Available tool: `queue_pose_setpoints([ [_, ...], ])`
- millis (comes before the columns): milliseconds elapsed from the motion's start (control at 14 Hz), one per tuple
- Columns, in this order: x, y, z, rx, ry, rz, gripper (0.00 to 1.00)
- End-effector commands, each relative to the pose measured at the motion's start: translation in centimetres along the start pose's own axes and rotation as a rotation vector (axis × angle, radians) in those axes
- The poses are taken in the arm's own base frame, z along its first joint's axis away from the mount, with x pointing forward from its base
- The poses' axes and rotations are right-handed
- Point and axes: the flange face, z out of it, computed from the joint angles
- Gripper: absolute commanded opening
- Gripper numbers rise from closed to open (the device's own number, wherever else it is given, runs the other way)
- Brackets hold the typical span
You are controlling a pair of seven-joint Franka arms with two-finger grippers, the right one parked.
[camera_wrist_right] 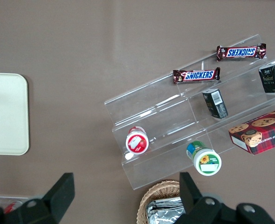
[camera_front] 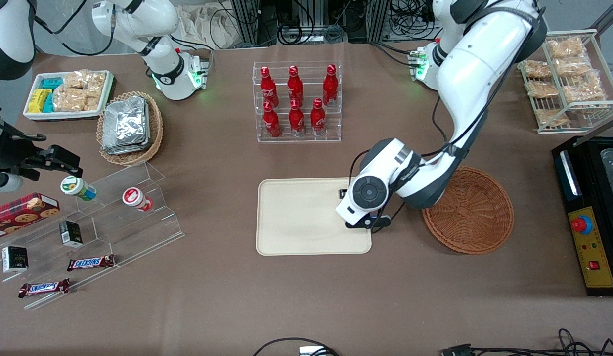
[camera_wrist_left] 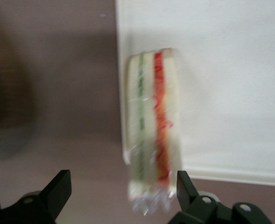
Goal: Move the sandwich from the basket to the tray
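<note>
The sandwich (camera_wrist_left: pixel 154 135), a pale wedge with green and orange-red filling layers, lies over the rim of the cream tray (camera_wrist_left: pixel 221 70), partly on it and partly over the brown table. My left gripper (camera_wrist_left: pixel 122 179) hangs just above it, open. One finger (camera_wrist_left: pixel 183 186) is close beside the sandwich, the other (camera_wrist_left: pixel 58 186) stands well apart from it. In the front view the gripper (camera_front: pixel 356 207) hovers over the tray (camera_front: pixel 296 217) at the edge nearest the reddish-brown wicker basket (camera_front: pixel 472 217), and the wrist hides the sandwich. No food shows in the basket.
A clear rack of red bottles (camera_front: pixel 296 101) stands farther from the front camera than the tray. A black control box (camera_front: pixel 591 217) sits beside the basket at the working arm's end. Toward the parked arm's end stand an acrylic snack stand (camera_front: pixel 104 217) and a tan basket of foil packets (camera_front: pixel 128 126).
</note>
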Motion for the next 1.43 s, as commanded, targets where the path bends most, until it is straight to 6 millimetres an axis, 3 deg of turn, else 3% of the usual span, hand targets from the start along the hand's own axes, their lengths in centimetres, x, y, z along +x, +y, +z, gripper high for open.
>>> queue_pose_setpoints([
  [0, -1.5, -6.2, -4.5, 0.019, 0.038, -0.08, 0.97],
  [143, -3.9, -9.2, -6.0, 0.011, 0.069, -0.103, 0.95],
  [500, -8.7, -16.1, -7.5, 0.006, 0.152, -0.089, 0.94],
  [929, -6.1, -28.8, -12.5, -0.008, 0.132, -0.022, 0.97],
  [1143, -5.9, -33.5, -14.8, -0.011, 0.119, 0.129, 0.99],
  [1357, -5.9, -36.6, -18.8, -0.059, 0.135, 0.219, 1.0],
])
